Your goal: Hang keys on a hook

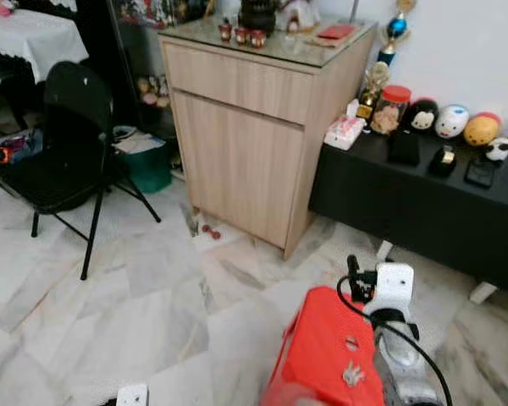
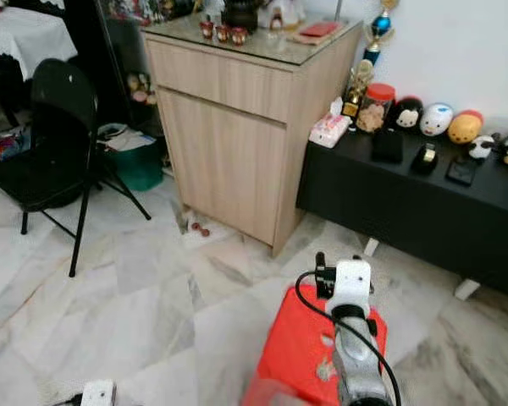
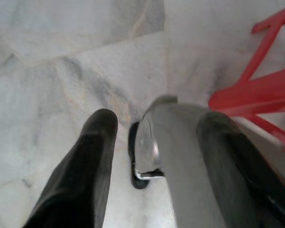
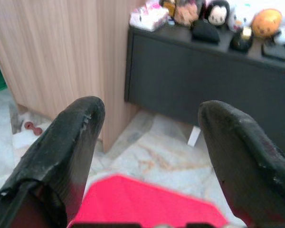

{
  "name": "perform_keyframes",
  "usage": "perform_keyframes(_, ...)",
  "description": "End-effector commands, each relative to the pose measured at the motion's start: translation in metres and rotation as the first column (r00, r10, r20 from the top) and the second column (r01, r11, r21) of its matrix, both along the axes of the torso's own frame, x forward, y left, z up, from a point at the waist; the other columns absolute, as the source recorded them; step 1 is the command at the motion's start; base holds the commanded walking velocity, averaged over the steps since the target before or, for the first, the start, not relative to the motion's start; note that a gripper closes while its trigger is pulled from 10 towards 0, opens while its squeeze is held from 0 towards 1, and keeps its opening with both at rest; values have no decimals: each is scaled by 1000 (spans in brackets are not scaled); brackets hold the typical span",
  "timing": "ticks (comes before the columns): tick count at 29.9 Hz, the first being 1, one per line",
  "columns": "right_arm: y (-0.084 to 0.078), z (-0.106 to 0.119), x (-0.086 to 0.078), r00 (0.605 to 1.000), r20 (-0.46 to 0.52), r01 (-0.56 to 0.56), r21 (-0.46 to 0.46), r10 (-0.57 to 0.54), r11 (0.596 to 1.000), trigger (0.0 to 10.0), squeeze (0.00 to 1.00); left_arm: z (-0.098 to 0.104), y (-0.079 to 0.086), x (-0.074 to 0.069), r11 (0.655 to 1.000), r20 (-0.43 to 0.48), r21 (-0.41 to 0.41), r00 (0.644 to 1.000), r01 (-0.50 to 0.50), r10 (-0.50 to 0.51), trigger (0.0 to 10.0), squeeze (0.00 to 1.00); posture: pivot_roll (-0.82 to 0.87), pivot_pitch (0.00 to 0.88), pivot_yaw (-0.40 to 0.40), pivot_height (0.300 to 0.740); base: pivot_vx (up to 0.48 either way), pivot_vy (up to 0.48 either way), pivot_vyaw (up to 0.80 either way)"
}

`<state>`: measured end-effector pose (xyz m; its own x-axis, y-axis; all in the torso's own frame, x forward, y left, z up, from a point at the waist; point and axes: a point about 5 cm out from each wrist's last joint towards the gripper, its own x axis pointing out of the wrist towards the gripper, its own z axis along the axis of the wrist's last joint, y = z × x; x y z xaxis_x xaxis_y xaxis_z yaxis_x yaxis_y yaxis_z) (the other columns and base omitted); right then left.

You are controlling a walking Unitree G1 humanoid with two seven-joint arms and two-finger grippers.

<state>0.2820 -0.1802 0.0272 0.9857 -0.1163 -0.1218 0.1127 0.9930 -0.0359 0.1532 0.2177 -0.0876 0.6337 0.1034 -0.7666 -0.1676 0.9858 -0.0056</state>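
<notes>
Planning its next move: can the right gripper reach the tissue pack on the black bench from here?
Probably not yet: the right gripper hangs open over the red stool, with floor between it and the bench. Nothing blocks the way.

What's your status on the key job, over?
Right gripper open, empty, raised over red stool. Left gripper open, low by the floor. No keys held yet. Red stool stands between me and wooden cabinet.

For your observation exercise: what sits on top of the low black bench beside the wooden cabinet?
On the black bench: a tissue pack, a red-lidded jar, round plush toys and small dark items. Whatever lies behind the toys is hidden.
</notes>
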Motion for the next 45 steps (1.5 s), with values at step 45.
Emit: perform_keyframes(45,7,-53,-9,868,-492,-36,78,70,996,10000,0,-3,-4,-4,1000,-23,-12,1000,17,-17,10000,0,25,3,-21,617,34,0,0)
